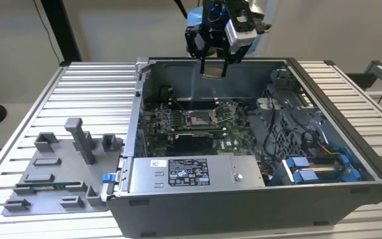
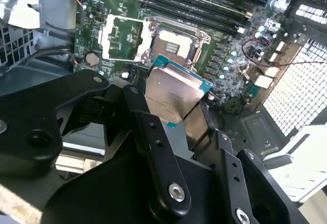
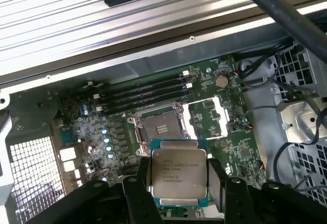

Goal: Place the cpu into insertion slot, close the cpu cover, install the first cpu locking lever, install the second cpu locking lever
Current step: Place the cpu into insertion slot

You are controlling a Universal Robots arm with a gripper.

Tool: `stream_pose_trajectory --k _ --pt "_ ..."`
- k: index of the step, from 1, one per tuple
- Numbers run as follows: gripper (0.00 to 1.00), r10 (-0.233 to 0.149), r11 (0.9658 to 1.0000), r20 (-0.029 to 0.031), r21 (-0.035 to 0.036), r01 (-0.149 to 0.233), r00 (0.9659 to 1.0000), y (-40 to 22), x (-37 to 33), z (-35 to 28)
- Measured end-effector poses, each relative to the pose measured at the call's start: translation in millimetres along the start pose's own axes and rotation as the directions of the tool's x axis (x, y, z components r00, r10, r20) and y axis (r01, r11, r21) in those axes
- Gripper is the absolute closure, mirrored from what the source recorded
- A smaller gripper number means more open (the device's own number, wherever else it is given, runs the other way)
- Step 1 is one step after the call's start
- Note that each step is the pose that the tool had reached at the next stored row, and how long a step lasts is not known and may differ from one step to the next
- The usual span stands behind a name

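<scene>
My gripper hangs above the rear of the open computer case, shut on the cpu, a flat square chip with a silvery top. In both wrist views the cpu sits clamped by its edges between the black fingers. Below it on the green board, the insertion slot lies uncovered, its dark centre ringed by a metal rim. The cpu cover is flipped open flat beside the slot. The chip is well above the board, apart from the slot.
The computer case lies open on a slatted metal table. Long black memory slots run behind the socket. Cables and a drive cage crowd the exterior view's right. A grey holder fixture stands at the exterior view's left.
</scene>
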State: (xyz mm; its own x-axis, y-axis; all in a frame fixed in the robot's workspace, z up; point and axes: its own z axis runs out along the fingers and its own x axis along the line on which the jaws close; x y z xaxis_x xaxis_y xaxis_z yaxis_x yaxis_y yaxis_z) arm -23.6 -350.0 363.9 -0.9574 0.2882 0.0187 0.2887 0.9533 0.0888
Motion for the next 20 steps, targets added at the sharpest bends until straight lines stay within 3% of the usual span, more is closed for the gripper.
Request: stream_pose_trajectory --k 6,13,15,20 --pt "1.00 0.063 0.9980 0.0056 -0.0017 -0.063 0.9980 0.0 0.0 0.2" --pt "1.00 0.135 0.9908 0.0119 -0.0035 -0.135 0.9908 0.0 -0.1 0.2" --pt "1.00 0.154 0.9880 0.0135 -0.0041 -0.154 0.9879 0.0 -0.1 0.3" --pt "1.00 0.213 0.9771 0.0185 -0.0062 -0.213 0.9769 0.0 -0.1 0.4"
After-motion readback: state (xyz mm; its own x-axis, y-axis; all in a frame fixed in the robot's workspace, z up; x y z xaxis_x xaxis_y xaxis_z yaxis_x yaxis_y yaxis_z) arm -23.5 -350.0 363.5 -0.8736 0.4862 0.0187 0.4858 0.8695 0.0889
